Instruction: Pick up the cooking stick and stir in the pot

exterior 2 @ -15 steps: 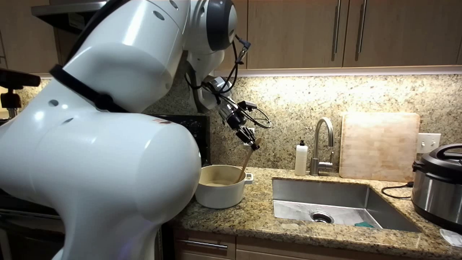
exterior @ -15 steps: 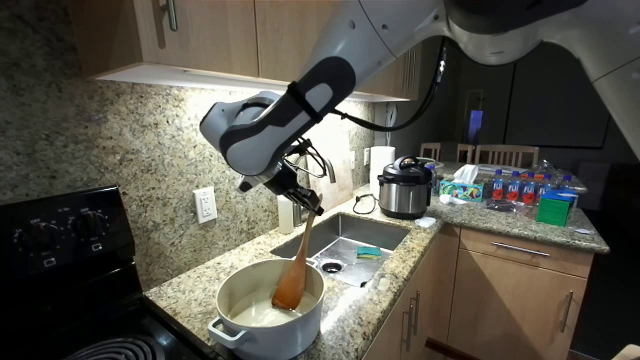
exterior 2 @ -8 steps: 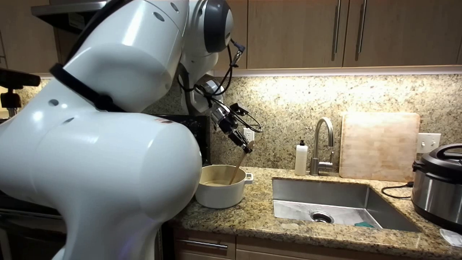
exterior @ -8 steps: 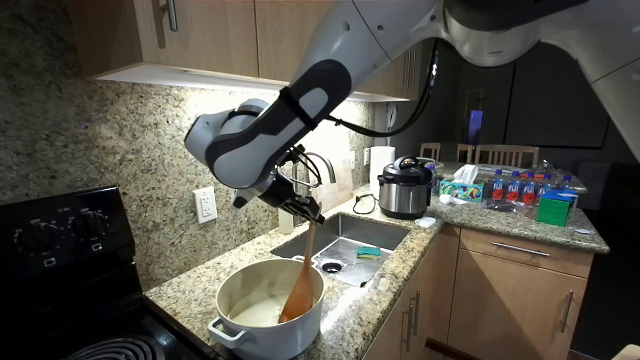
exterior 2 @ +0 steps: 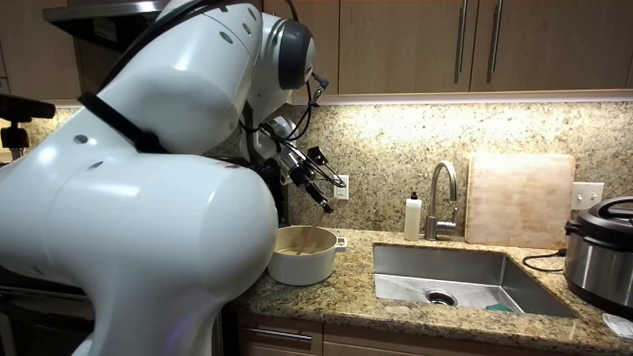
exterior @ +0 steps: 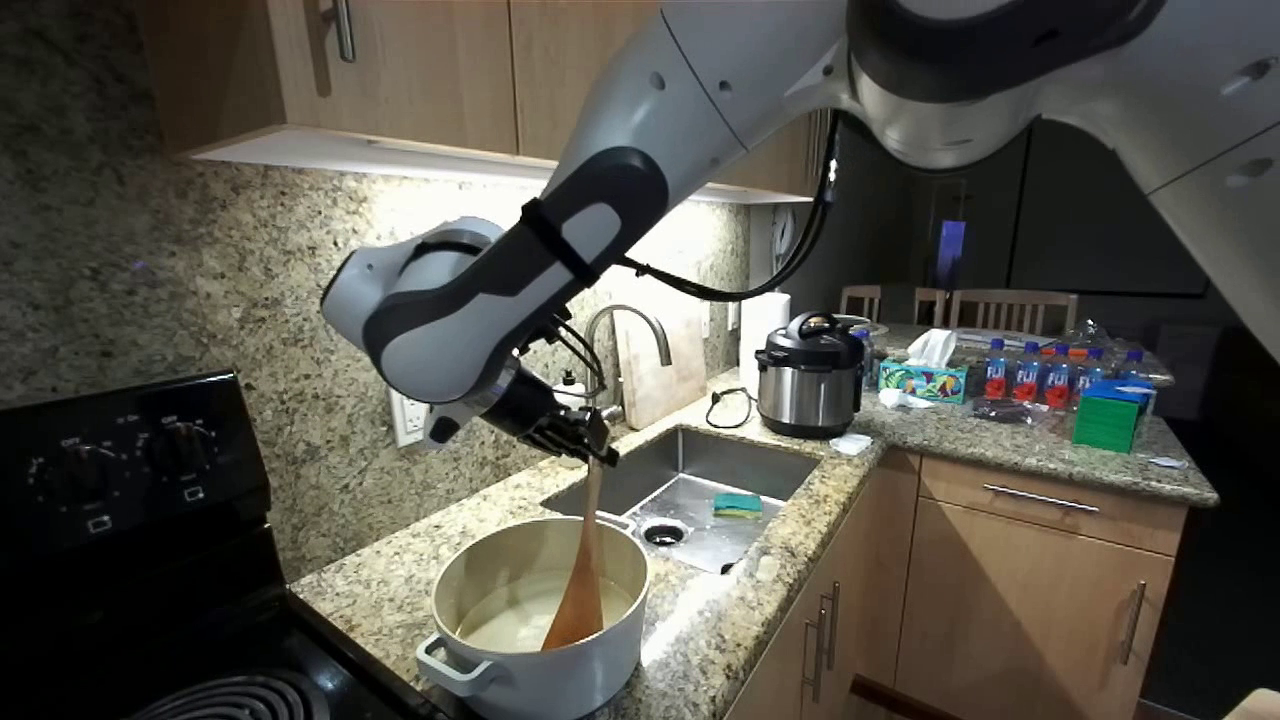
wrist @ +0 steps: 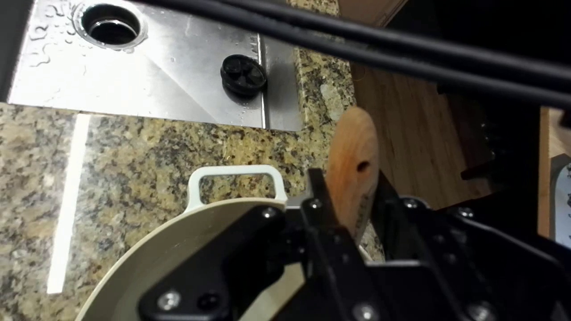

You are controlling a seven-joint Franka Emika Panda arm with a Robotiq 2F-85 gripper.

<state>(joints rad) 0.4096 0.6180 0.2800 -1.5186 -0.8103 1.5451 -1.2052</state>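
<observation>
The cooking stick (exterior: 578,598) leans in the pot (exterior: 560,682), its broad wooden blade down in pale liquid (exterior: 505,612) and its handle rising over the rim. My gripper (exterior: 604,452) is shut on the upper handle, above the pot's sink-side edge. In an exterior view the pot (exterior 2: 301,269) stands on the counter, with the stick (exterior 2: 315,227) slanting up to the gripper (exterior 2: 328,206). The wrist view shows the holed handle end of the stick (wrist: 354,147) between the fingers of my gripper (wrist: 348,187); part of the pot (wrist: 156,263) lies below, its blade end hidden there.
A black stove (exterior: 140,500) adjoins the pot's counter on one side, the steel sink (exterior: 690,490) on the other. Behind are a soap bottle (exterior 2: 413,217), a faucet (exterior 2: 451,180) and a cutting board (exterior 2: 519,198). A lidded cooker (exterior: 812,395) stands beyond the sink. Cabinets (exterior: 400,70) hang above.
The gripper has moved left and slightly down in both exterior views, still holding the stick. Inside the pot the blade has shifted, ending closer to the stove side. The pot stays put.
</observation>
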